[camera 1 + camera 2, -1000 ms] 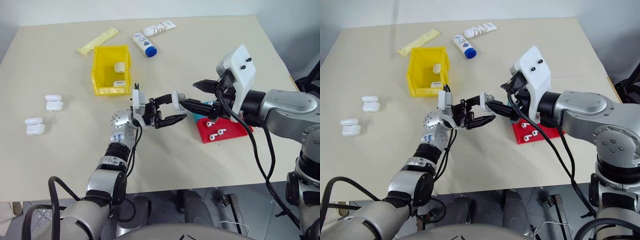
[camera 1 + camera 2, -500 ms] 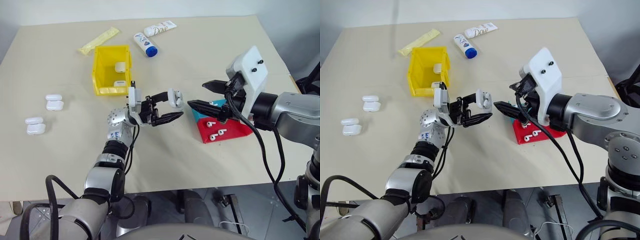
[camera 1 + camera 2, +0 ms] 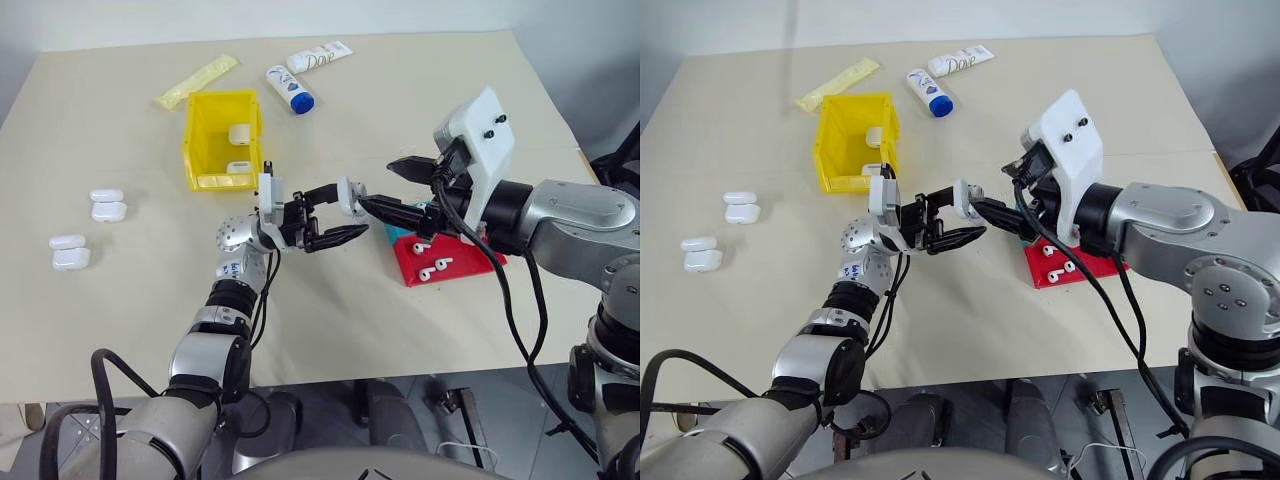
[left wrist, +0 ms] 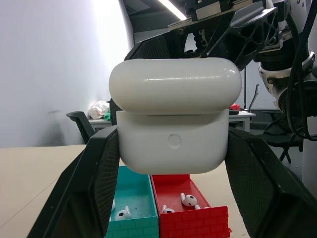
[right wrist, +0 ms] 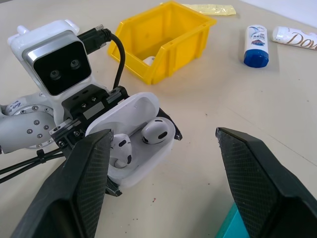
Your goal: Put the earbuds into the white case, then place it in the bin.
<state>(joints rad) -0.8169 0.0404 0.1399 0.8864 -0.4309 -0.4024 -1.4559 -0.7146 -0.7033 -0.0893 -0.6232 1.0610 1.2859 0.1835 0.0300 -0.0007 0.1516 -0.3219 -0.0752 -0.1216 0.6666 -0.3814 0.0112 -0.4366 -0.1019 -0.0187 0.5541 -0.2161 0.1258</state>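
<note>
Head views: the left hand [image 3: 335, 215] is raised over the tabletop [image 3: 120, 300], its fingers clamped on the case [image 3: 348, 196]. The right hand [image 3: 392, 187] sits just beside it on the far side of the case, fingers spread wide, the lower one reaching up to the case. Below the right hand lies a red tray [image 3: 445, 258] with three earbuds [image 3: 432, 270] in it, and a teal tray [image 3: 420, 212] next to it. Beyond the left hand stands the bin [image 3: 222, 140] with two cases inside. Two more cases [image 3: 88, 230] lie well off on the left hand's outer side.

Left wrist view: the case [image 4: 174, 116] fills the gap between the two black fingers [image 4: 86, 188], lid wide open. The right hand's dark frame rises behind it. Past the case sit the teal tray [image 4: 133, 210] and red tray [image 4: 190, 215], earbuds in each.

Right wrist view: the right hand's fingers [image 5: 86, 168] stand apart. Between them the case [image 5: 131, 139] lies open in the left hand, two earbuds [image 5: 157, 131] seated in it. The bin [image 5: 163, 37] stands beyond, with two tubes [image 5: 257, 44] farther off.
</note>
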